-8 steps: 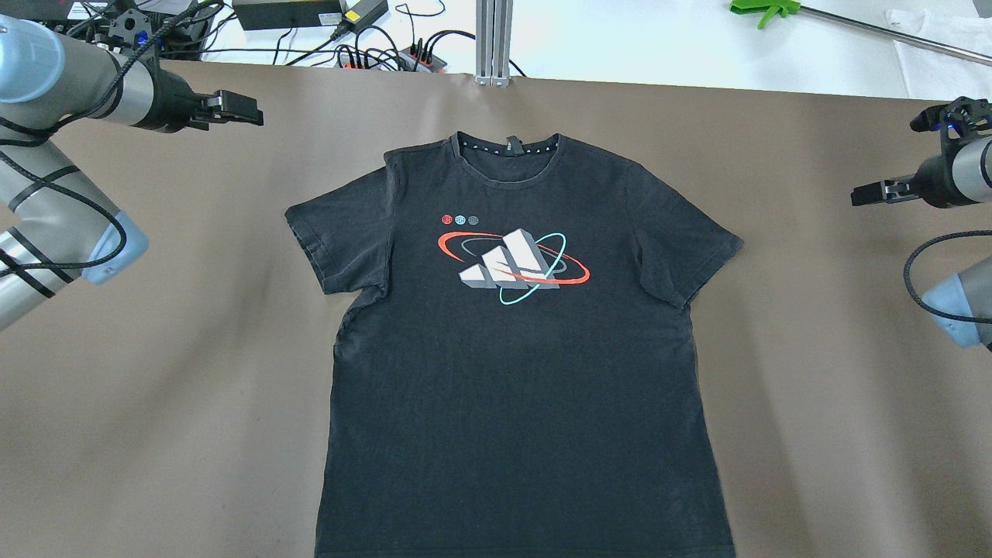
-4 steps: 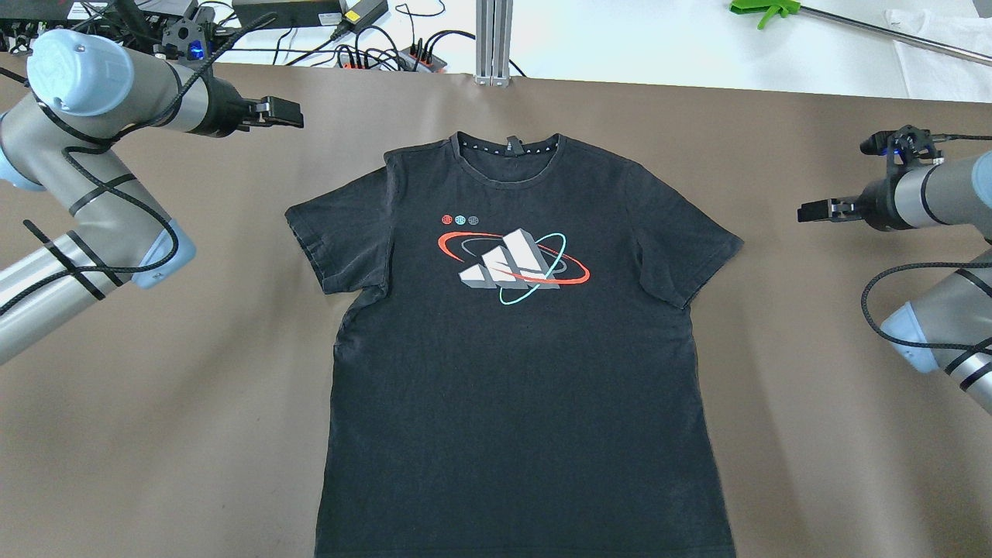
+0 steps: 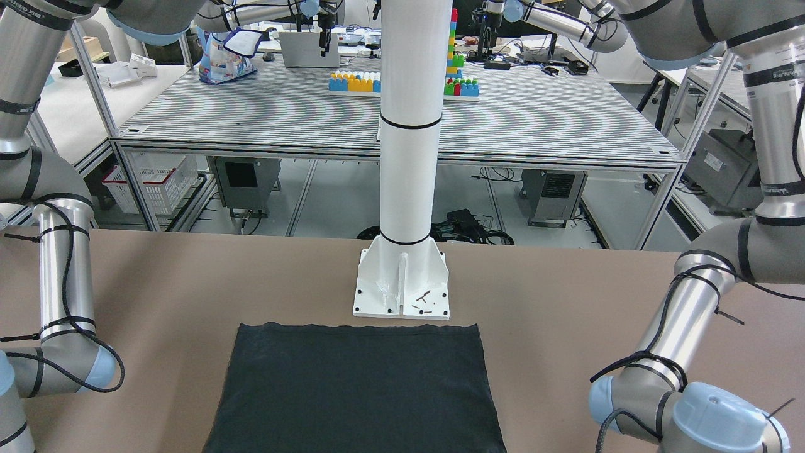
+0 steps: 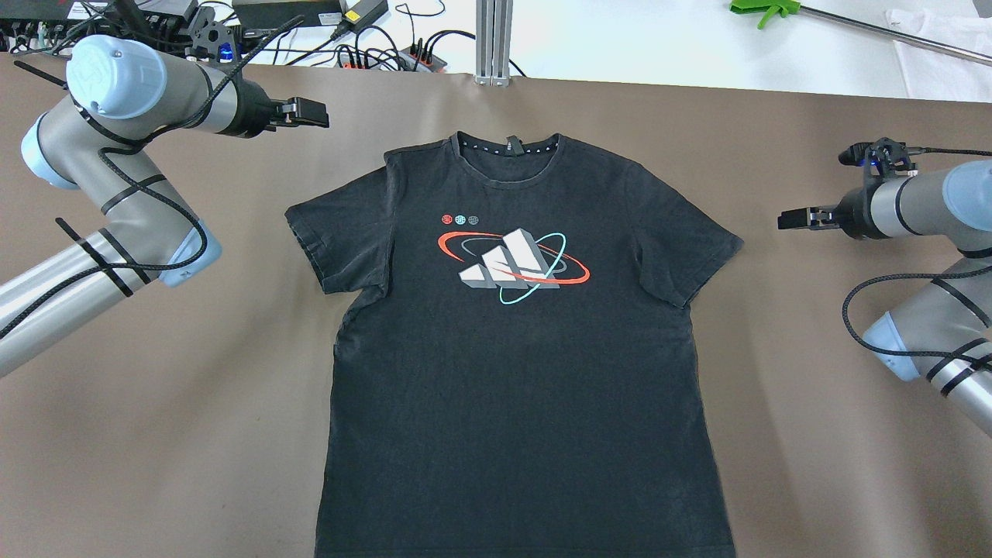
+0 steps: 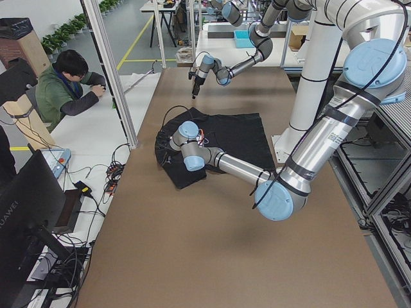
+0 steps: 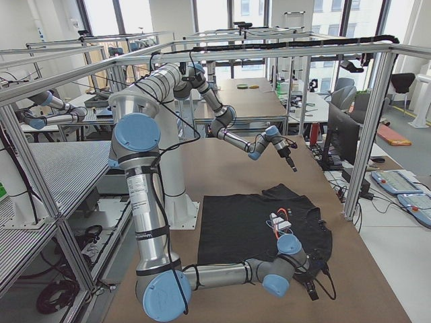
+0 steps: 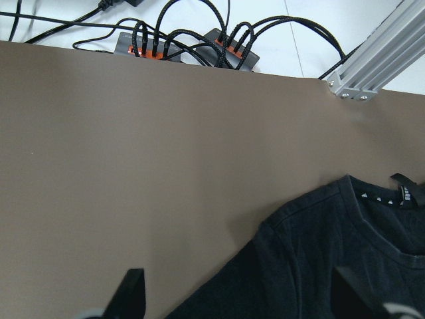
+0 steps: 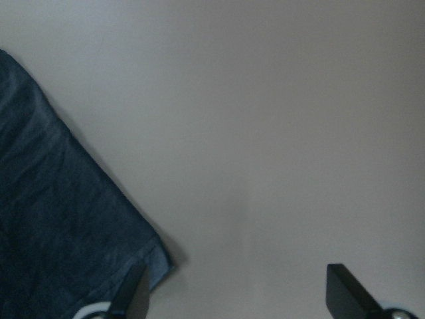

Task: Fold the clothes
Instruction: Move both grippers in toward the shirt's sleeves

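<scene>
Clothes [image 4: 511,364] lie flat on the table [image 4: 155,434], left hand [image 4: 316,120] and right hand [image 4: 784,219] both spread wide.

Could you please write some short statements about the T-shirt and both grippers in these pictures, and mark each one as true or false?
1. The T-shirt lies on the table with its printed front up. True.
2. The left gripper is shut on a sleeve. False: its fingers are wide apart and it holds nothing, off to the side of the shirt.
3. The right gripper is open and empty. True.
4. The T-shirt is folded in half. False: it is spread flat, with both sleeves out.
5. The shirt's hem lies near the base of the white pillar. True.
</scene>
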Robot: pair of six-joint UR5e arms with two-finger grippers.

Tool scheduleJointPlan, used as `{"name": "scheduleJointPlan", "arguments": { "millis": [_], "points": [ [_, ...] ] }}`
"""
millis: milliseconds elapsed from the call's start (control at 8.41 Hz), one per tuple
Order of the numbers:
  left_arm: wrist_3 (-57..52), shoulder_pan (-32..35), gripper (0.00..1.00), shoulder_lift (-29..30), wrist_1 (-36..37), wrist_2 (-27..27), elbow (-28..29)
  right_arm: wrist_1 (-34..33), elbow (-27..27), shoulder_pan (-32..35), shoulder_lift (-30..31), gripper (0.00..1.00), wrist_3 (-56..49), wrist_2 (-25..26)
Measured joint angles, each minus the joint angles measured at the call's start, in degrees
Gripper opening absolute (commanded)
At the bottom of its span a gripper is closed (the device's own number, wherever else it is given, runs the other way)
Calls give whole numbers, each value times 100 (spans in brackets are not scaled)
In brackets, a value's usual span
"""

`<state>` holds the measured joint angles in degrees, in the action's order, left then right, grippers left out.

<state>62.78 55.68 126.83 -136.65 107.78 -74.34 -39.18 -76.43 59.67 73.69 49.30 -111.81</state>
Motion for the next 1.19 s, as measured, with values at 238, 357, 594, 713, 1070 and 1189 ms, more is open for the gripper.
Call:
{"name": "scheduleJointPlan", "arguments": {
  "millis": [238,357,594,713,1070,1189],
  "points": [
    [20,-10,100,22,-1,-2,5,147,133,-259,-101,94,285,340],
    [22,-12,100,23,-2,-2,7,183,175,-353,-128,94,344,439],
    [23,-13,100,21,-8,-3,7,244,274,-527,-218,94,411,615],
    [20,-13,100,19,-9,-3,11,261,381,-573,-304,94,444,659],
    [15,-14,100,18,-10,-3,15,379,638,-675,-440,56,481,769],
    [15,-13,100,18,-6,-3,16,394,660,-698,-447,30,497,781]
  ]
}}
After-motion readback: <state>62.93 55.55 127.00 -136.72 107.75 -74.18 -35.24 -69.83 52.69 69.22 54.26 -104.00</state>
